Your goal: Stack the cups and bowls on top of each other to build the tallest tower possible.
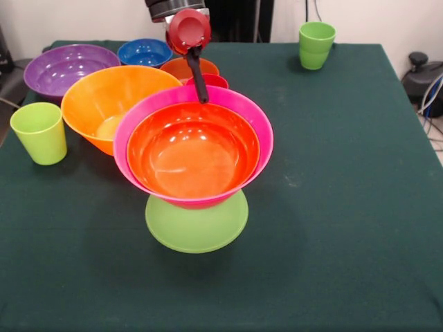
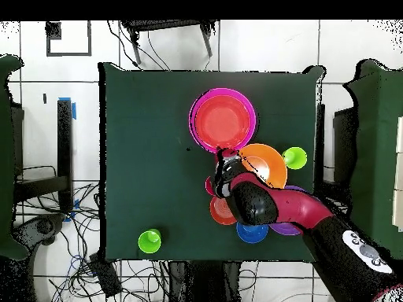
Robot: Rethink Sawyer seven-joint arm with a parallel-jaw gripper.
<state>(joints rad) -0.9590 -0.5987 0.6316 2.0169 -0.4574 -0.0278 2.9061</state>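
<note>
Tower point(image 1: 194, 173) sits mid-table: pink bowl point(image 1: 149, 114) on the rim-down lime green bowl point(image 1: 197, 232), orange bowl point(image 1: 190, 155) nested inside. Whether we're still holding the pink bowl by its far rim, we can't tell; once the gripper's free, next move calls for picking a smaller piece, likely the small dark orange bowl point(image 1: 181, 67) or red-pink cup point(image 1: 213, 80) just behind. Arm reaches in over the pink bowl's far rim, gripper point(image 1: 201, 93) pointing down; open or closed, we can't tell.
</note>
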